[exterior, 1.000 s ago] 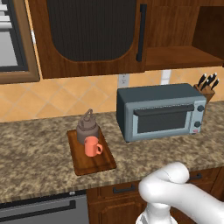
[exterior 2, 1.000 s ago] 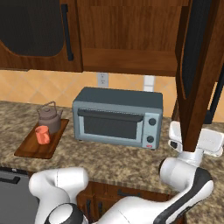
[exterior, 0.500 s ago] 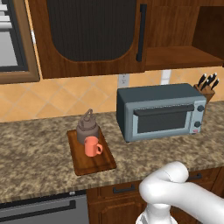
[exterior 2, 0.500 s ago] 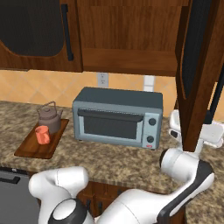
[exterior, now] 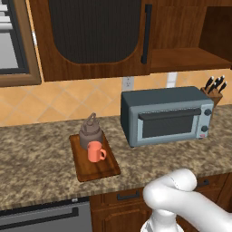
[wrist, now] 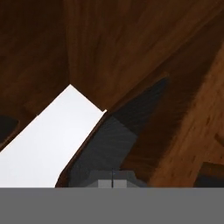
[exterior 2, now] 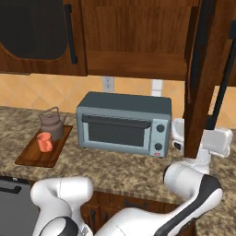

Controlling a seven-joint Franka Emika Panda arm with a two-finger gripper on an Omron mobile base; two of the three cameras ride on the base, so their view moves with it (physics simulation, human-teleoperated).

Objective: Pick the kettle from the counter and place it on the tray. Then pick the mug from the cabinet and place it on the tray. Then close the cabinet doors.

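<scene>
One kettle (exterior: pixel 90 132) and one mug (exterior: pixel 95 152) are seen on the single tray (exterior: pixel 94 167), which lies flat on the counter (exterior: pixel 36 154) to the left of one grey toaster oven (exterior: pixel 165 116). The mug stands just in front of the kettle, close enough that touching cannot be ruled out. In the right base view the same pair is found at the far left, the kettle (exterior 2: pixel 52 124) behind the mug (exterior 2: pixel 44 142) on the tray (exterior 2: pixel 32 156).

Two cabinet doors are counted. One cabinet door (exterior: pixel 93 36) is shut above the tray, its black bar handle (exterior: pixel 146 34) at its right edge. The second cabinet door (exterior 2: pixel 207 69) stands swung out, seen edge-on at the right of the right base view, with the open cabinet shelf (exterior 2: pixel 133 64) left uncovered beside it. One knife block (exterior: pixel 215 90) is set to the right of the oven, and two wall outlets are seen on the tiles behind it.

The hand (wrist: pixel 113 183) is closed, its two fingertips pressed together with nothing between them, close against dark wood. The white hand (exterior 2: pixel 216 142) is placed beside the lower part of the open door.
</scene>
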